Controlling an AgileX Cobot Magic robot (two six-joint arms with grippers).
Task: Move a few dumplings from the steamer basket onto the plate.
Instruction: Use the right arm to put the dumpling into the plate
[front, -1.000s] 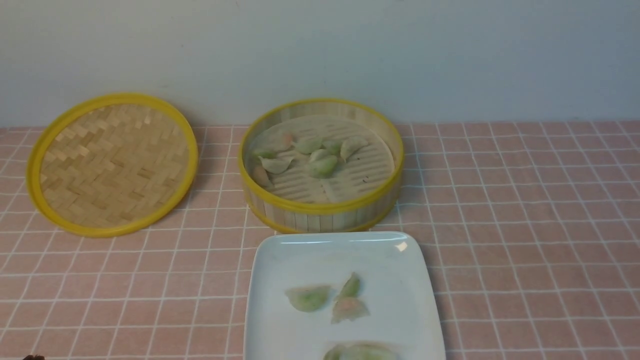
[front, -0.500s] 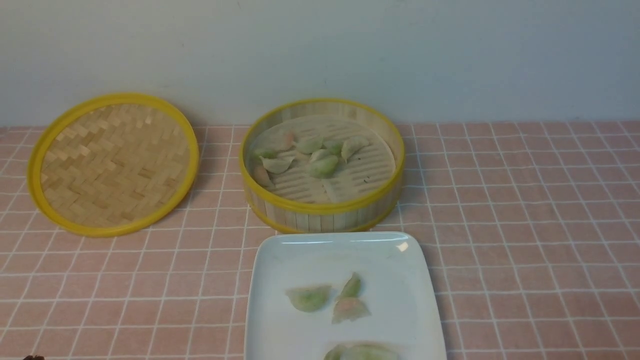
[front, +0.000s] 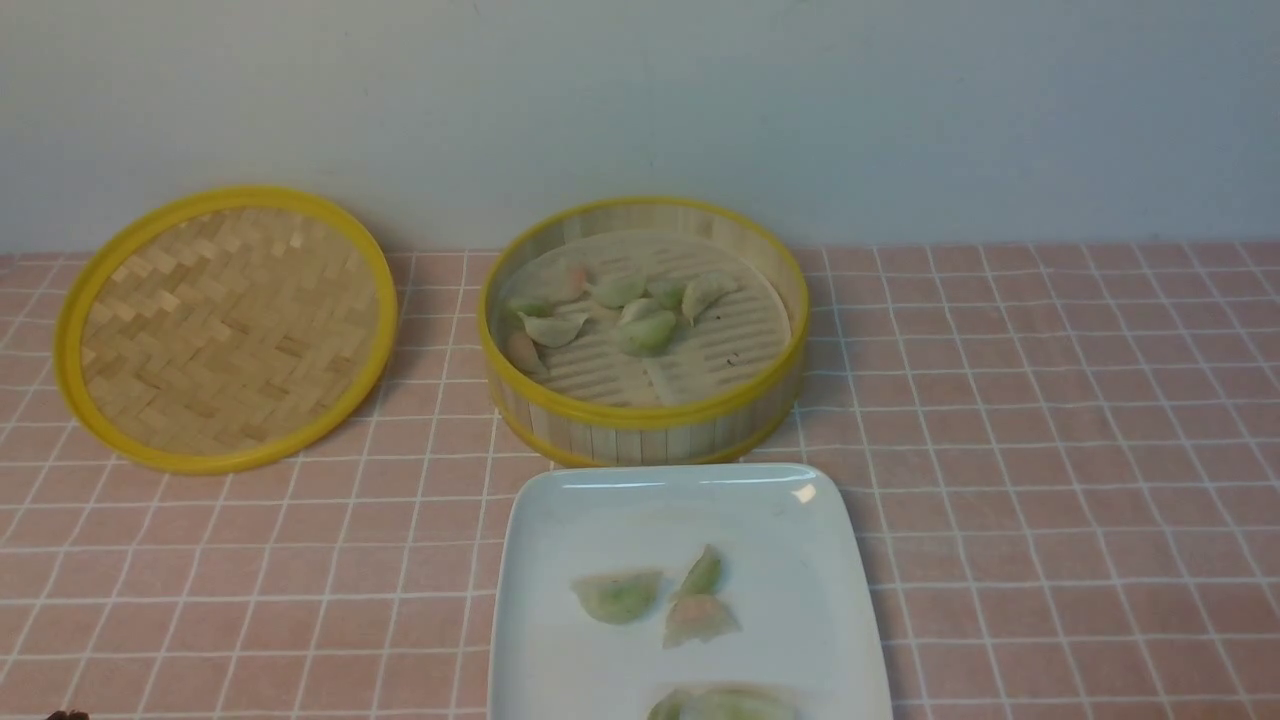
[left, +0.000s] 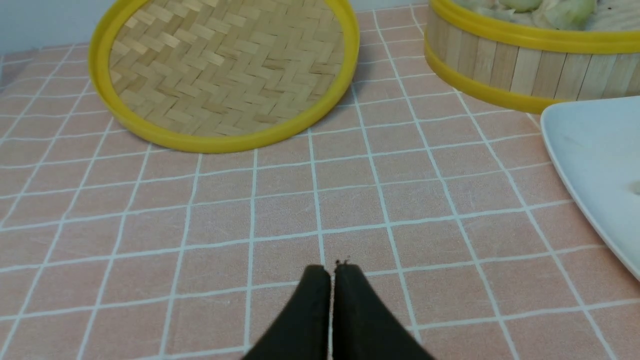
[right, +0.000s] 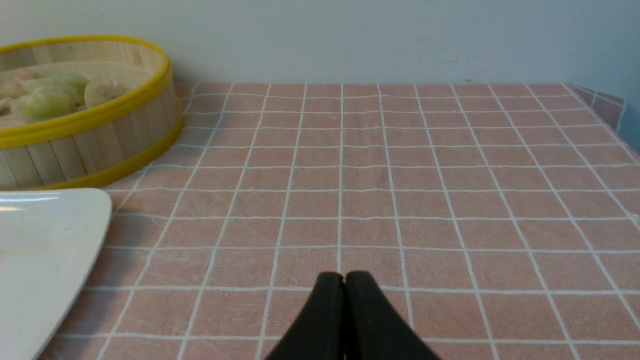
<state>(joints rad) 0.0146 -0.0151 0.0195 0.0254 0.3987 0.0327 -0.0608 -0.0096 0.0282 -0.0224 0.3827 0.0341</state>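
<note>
Dumplings (front: 620, 305) are what we are moving, and several already lie on the white square plate (front: 560, 520). Largest first, we see the pink checked tablecloth (front: 1050, 450), then the woven lid (front: 228, 328) lying off to our left, the steamer basket (front: 645, 425) behind the plate with a cluster left inside. Our left gripper (left: 332, 267) and right gripper (right: 344, 275) are both pressed together, empty, low over cloth. We judge the transfer done or between picks; another would need jaws spread over the basket.
</note>
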